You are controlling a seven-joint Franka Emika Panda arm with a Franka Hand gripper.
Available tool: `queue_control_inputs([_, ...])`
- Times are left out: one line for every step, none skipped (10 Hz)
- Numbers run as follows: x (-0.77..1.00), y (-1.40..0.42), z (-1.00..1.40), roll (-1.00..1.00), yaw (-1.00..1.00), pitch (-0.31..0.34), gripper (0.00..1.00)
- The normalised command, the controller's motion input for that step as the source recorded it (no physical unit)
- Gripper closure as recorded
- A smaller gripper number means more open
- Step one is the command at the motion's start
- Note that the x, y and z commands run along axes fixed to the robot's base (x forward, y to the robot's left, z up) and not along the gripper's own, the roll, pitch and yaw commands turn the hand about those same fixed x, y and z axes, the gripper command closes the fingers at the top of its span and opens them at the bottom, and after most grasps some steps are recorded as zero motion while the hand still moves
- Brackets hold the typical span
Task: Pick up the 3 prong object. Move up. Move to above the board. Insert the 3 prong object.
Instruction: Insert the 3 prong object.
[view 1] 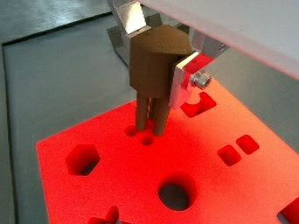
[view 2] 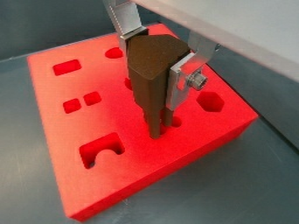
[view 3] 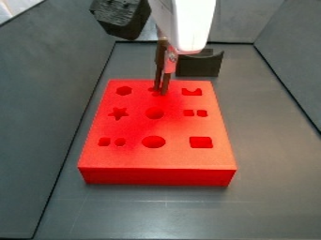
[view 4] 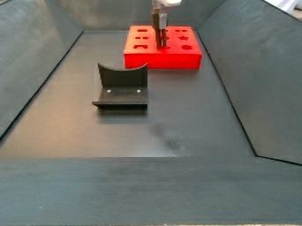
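My gripper (view 1: 160, 52) is shut on the 3 prong object (view 1: 152, 74), a brown peg held upright with its prongs pointing down. It shows in both wrist views (view 2: 149, 83). The board (view 1: 117, 171) is a bright red block with darker shaped recesses, directly below (view 2: 70, 166). The prong tips are beside the board's small round holes, not lined up with them. In a side view the gripper (view 3: 164, 67) stands over the board's (view 3: 157, 155) far middle part. In a side view the board (view 4: 179, 58) lies far back, with the gripper (view 4: 160, 16) above it.
The fixture (view 4: 120, 86), a dark L-shaped bracket, stands on the grey floor in front of the board; it also shows behind the board in a side view (view 3: 198, 64). Sloping grey walls (view 4: 48, 53) enclose the floor. A dark arm part (view 3: 119, 14) hangs at the back.
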Motion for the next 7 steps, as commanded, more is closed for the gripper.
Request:
queue_control_inputs([-0.18, 0.00, -0.09, 0.00, -0.06, -0.024, 1.00])
queue_control_inputs([-0.57, 0.15, -0.34, 0.00, -0.37, -0.153, 1.00])
queue_control_inputs([-0.51, 0.20, -0.47, -0.02, -0.46, -0.116, 1.00])
queue_control_inputs([-0.25, 0.04, -0.30, -0.10, -0.56, -0.074, 1.00])
queue_control_inputs([0.04, -0.13, -0.45, -0.18, -0.64, -0.093, 1.00])
queue_control_inputs([-0.02, -0.12, -0.45, -0.10, -0.90, -0.181, 1.00])
queue_control_inputs([-0.05, -0.07, -0.44, -0.11, -0.94, -0.181, 1.00])
